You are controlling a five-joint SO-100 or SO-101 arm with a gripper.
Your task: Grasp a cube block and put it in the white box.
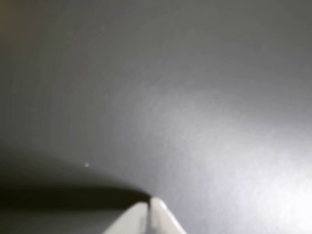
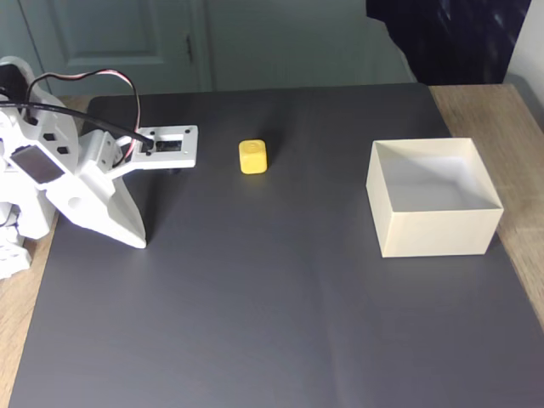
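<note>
A small yellow cube block (image 2: 253, 156) sits on the dark mat toward the back, left of centre in the fixed view. The cream-white box (image 2: 433, 197) stands open-topped at the right, nothing inside it. My white gripper (image 2: 138, 240) is at the left, its tips pointing down at the mat, well left of and nearer than the cube. In the wrist view the gripper (image 1: 148, 201) shows two white fingertips pressed together over bare mat, shut with nothing between them.
The dark grey mat (image 2: 272, 323) covers most of a wooden table (image 2: 480, 106). The arm's white body and cables (image 2: 51, 127) occupy the left edge. A wide stretch of mat lies between cube and box.
</note>
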